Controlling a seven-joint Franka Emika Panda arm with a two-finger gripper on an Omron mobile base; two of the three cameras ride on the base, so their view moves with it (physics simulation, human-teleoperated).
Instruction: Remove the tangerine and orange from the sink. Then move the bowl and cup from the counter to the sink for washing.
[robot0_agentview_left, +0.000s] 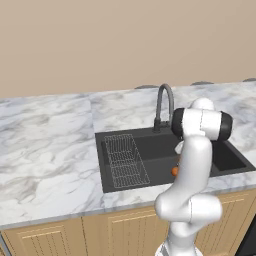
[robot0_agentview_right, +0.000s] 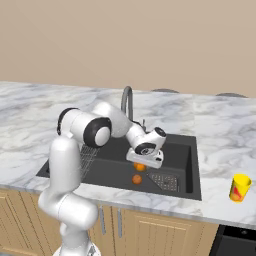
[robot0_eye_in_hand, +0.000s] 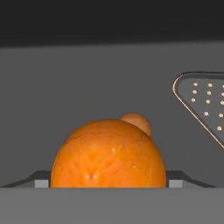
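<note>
One orange fruit lies on the floor of the sink (robot0_agentview_right: 181, 150), another is held up in my gripper; I cannot tell which is the orange and which the tangerine. One fruit (robot0_eye_in_hand: 108, 153) sits between my fingertips, seen from the right under the hand (robot0_agentview_right: 140, 167). The other fruit (robot0_agentview_right: 136, 179) lies just beyond it (robot0_eye_in_hand: 136, 123). My gripper (robot0_agentview_right: 144, 161) is closed on the near fruit (robot0_eye_in_hand: 108, 182), holding it above the sink floor. The yellow cup (robot0_agentview_right: 240, 187) stands on the counter (robot0_agentview_right: 225, 130) right of the sink. The bowl is out of view.
A wire rack (robot0_agentview_left: 126, 160) fills the sink's left part. The dark gooseneck faucet (robot0_agentview_left: 164, 102) rises behind the basin, close to my arm. A perforated drain cover (robot0_eye_in_hand: 205, 103) lies on the floor beside the fruit. Marble counter (robot0_agentview_left: 50, 140) stretches left of the sink.
</note>
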